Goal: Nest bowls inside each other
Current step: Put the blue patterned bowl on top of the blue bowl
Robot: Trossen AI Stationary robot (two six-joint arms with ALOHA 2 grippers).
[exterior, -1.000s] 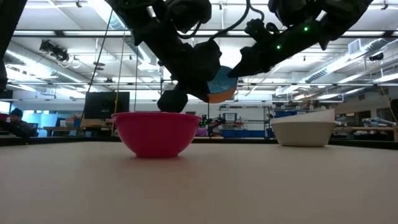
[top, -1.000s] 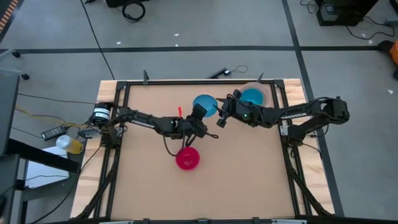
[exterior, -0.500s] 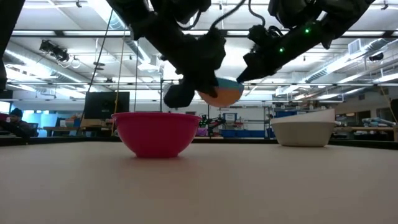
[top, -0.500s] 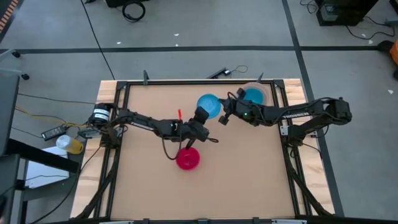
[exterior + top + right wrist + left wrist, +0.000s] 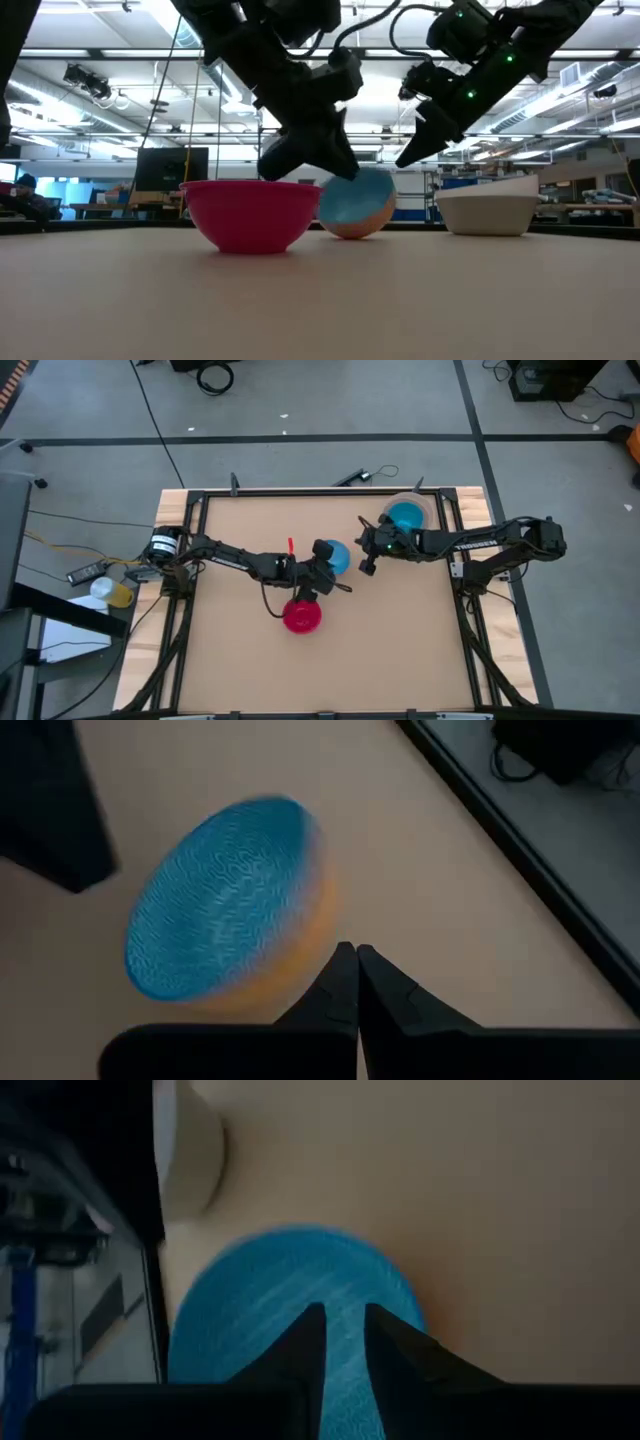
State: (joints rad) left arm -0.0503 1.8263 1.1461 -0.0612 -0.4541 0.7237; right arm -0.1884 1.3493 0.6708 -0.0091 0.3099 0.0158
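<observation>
A light blue bowl [image 5: 338, 557] sits nested in the peach-orange bowl [image 5: 290, 970]. The pair lies tipped on its side on the table [image 5: 357, 205], just right of the upright magenta bowl [image 5: 302, 616]. My left gripper [image 5: 345, 1330] hangs over the pair's upper rim, open by a narrow gap, with the blue inside showing beyond its fingers. My right gripper [image 5: 357, 960] is shut and stands apart, to the right of the pair [image 5: 363, 565]. The teal bowl [image 5: 405, 516] sits inside the grey-white bowl [image 5: 488, 210] at the far right. My left gripper comes at the blue-and-orange pair slanting down from the table's left. Its fingertips [image 5: 335, 170] stand at the pair's upper rim, but whether they touch it I cannot tell. The pair's round side rests on the table.
A small red object [image 5: 290, 542] lies beside my left arm. Dark frame rails [image 5: 200, 560] run round the table. The near half of the board [image 5: 380, 650] holds no objects but the magenta bowl.
My left gripper has rolled its wrist and carried the blue-and-orange pair down and toward the near edge. The pair, lifted clear a second ago, now lies tipped on the table beside the magenta bowl. My right gripper has drawn back toward the right edge and sunk a little.
</observation>
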